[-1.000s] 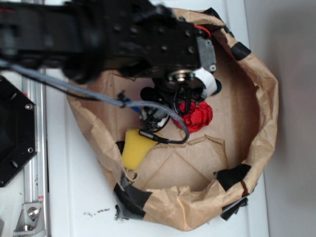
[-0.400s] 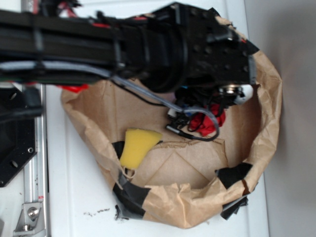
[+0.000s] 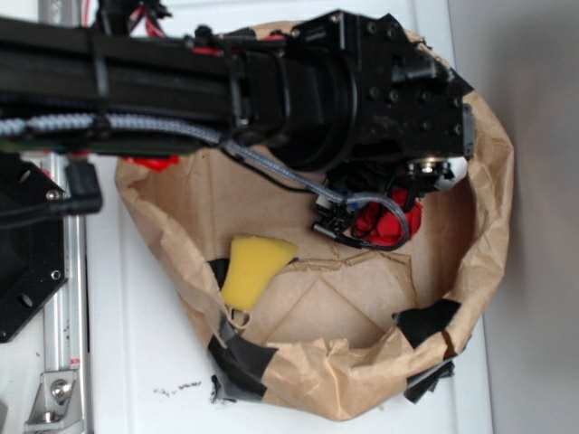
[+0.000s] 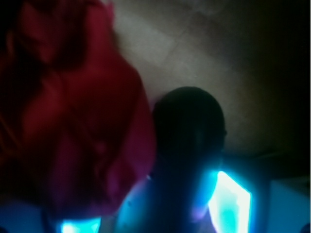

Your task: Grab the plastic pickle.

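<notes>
**Arm low in the paper bin, pickle right at the wrist camera**

Exterior view: The black WidowX arm (image 3: pixel 271 81) reaches in from the left and covers the upper half of a crumpled brown paper bin (image 3: pixel 479 235) patched with black tape. The wrist block sits over the bin's upper right. Under it, a red flower-like lump (image 3: pixel 391 223) shows in part, crossed by a looped grey cable (image 3: pixel 375 210). A yellow sponge wedge (image 3: pixel 251 268) lies well apart on the bin floor at lower left, touching the bin's inner wall. The bin rests on a white table (image 3: pixel 136 362). The gripper itself is hidden beneath the arm; the pickle is not visible from here.

Wrist view: Dim and blurred. The red lump (image 4: pixel 73 111) fills the left side. Just beside it, touching or nearly so, a dark rounded end of the plastic pickle (image 4: pixel 188 126) sits centre frame, against the brown paper floor. Bright blue glowing patches at the bottom edge; what they are is unclear. Cannot tell whether the fingers are spread or pressed together.
</notes>
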Tool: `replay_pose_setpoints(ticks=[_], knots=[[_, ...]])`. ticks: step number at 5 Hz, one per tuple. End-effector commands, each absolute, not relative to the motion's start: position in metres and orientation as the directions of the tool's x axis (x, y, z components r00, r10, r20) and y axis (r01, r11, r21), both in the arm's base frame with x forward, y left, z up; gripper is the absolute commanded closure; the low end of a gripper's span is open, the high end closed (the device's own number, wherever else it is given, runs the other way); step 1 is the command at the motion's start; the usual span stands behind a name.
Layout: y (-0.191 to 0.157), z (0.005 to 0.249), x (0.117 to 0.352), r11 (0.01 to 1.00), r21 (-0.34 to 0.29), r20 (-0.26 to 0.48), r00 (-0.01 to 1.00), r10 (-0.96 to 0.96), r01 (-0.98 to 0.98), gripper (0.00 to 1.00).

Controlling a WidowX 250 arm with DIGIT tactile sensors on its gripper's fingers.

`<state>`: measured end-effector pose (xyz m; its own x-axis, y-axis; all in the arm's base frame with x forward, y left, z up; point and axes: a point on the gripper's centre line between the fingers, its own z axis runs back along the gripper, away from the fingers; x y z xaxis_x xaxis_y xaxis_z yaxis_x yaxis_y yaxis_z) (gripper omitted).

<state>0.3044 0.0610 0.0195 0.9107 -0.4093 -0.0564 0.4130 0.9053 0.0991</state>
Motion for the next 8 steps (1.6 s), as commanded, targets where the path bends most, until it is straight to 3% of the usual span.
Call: replay_pose_setpoints(ticks=[1,4,5,6,7,8], knots=[[0.051,0.060,0.294,0.919,0.095,0.092,0.916,-0.390,0.382,0.00],[0.050,0.049,0.286,0.934,0.052,0.084,0.930,-0.358,0.354,0.00],[0.064,0.027,0.282,0.955,-0.027,0.062,0.954,-0.295,0.297,0.00],[0.064,0.023,0.283,0.959,-0.043,0.075,0.958,-0.278,0.281,0.00],[0.064,0.023,0.283,0.964,-0.037,0.074,0.962,-0.261,0.265,1.00],[0.066,0.024,0.284,0.970,-0.019,0.058,0.969,-0.241,0.242,1.00]])
